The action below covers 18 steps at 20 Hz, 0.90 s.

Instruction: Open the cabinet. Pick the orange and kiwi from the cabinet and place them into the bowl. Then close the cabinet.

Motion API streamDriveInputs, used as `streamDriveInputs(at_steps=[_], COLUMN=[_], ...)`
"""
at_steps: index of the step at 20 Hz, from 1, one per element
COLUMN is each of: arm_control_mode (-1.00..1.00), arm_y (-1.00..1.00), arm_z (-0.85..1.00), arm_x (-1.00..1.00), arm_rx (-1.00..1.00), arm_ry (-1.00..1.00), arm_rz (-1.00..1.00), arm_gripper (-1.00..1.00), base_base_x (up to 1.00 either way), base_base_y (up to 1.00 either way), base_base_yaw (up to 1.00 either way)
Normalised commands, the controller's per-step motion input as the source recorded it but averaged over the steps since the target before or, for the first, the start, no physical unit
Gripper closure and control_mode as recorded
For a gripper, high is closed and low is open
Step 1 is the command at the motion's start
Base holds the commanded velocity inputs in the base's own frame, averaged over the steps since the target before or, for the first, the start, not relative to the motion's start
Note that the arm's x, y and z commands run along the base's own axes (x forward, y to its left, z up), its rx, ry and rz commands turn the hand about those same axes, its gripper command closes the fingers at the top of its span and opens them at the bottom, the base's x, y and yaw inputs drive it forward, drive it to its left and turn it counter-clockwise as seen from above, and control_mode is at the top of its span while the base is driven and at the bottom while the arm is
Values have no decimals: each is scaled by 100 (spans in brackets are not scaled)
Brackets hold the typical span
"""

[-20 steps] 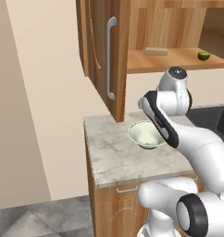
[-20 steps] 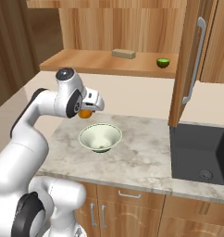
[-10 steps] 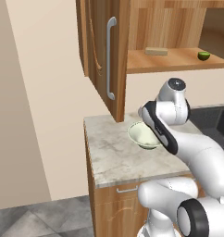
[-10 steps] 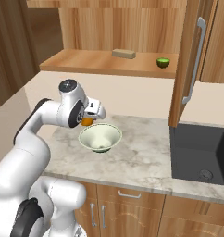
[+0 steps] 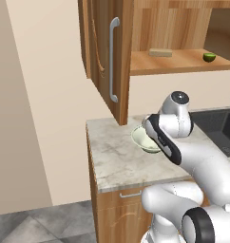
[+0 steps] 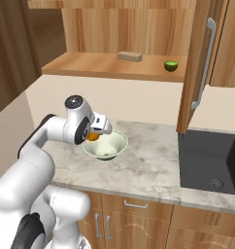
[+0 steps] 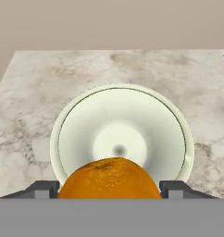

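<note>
The pincer (image 7: 109, 187) grips the orange (image 7: 109, 178) right above the bowl (image 7: 74, 120), lined up so it drops inside.

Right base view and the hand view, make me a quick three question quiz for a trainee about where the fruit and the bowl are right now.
1. True or false: the kiwi lies in the bowl.
2. What sits between the gripper fingers? A) the tan block B) the orange C) nothing
3. Fill in: the cabinet doors stand ____.

Key
1. False. The kiwi is on the cabinet shelf, right of the tan block; the bowl is empty.
2. B. The orange is held above the bowl's near rim.
3. Open.
</note>
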Motion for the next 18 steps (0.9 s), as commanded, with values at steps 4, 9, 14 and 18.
streamDriveInputs(at_steps=[4,9,14,18], arm_control_mode=[-100,-100,-100,-100], arm_y=[-2,-2,-3,-5], arm_z=[-32,-30,-25,-15], arm_x=[0,0,0,2], arm_rx=[0,0,0,0], arm_ry=[0,0,0,0], arm_rz=[0,0,0,0], arm_gripper=[100,100,100,100], base_base_x=[0,0,0,0], base_base_y=[0,0,0,0], base_base_yaw=[0,0,0,0])
